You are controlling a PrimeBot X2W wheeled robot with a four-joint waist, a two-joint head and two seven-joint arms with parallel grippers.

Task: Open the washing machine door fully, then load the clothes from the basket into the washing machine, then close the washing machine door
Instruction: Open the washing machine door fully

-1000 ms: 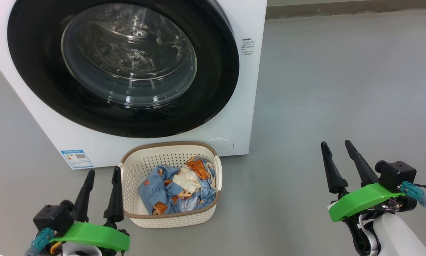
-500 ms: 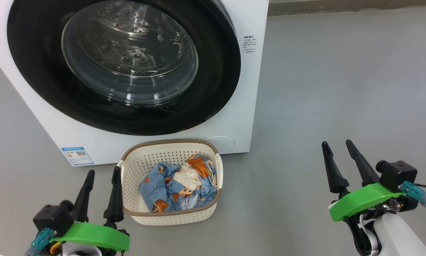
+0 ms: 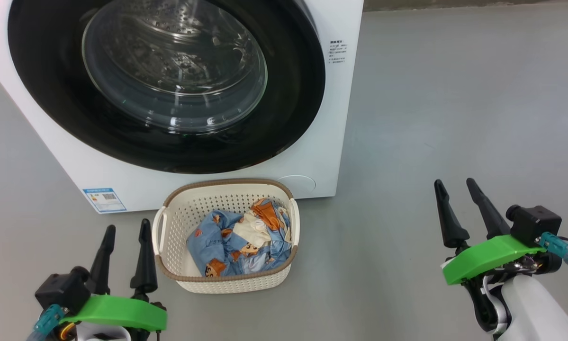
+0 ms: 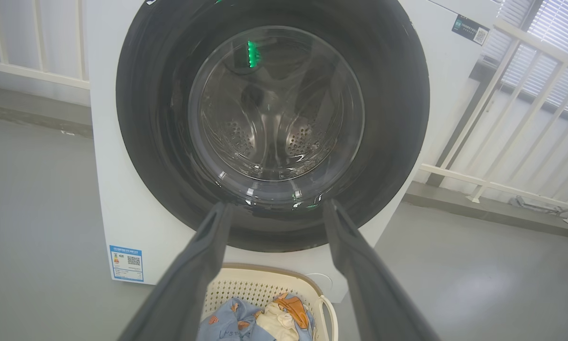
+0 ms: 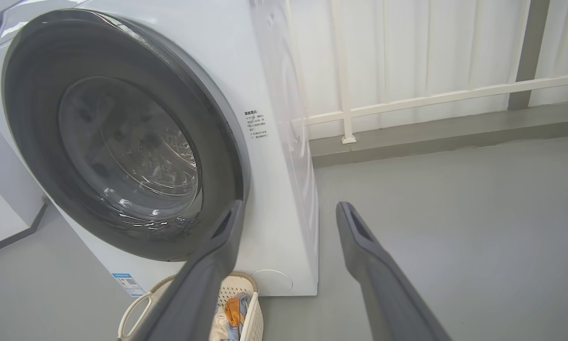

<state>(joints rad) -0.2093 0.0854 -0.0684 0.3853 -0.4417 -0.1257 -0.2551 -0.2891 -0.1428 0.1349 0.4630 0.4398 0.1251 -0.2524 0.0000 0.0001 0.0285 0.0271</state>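
washing machine door [image 3: 170,80] shut, clothes [image 3: 238,244] in basket [image 3: 170,237], before washing machine [image 3: 333,156]

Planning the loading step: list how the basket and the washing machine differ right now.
The basket is open-topped; the washing machine is shut behind its door. The basket holds the clothes; the washing machine's drum looks empty. The basket is small and cream with a brown rim; the washing machine is a large white box. Both stand on the grey floor.

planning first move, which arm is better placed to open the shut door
Likely left: the left gripper faces the black-rimmed round glass door squarely; the right gripper sits off to its right.
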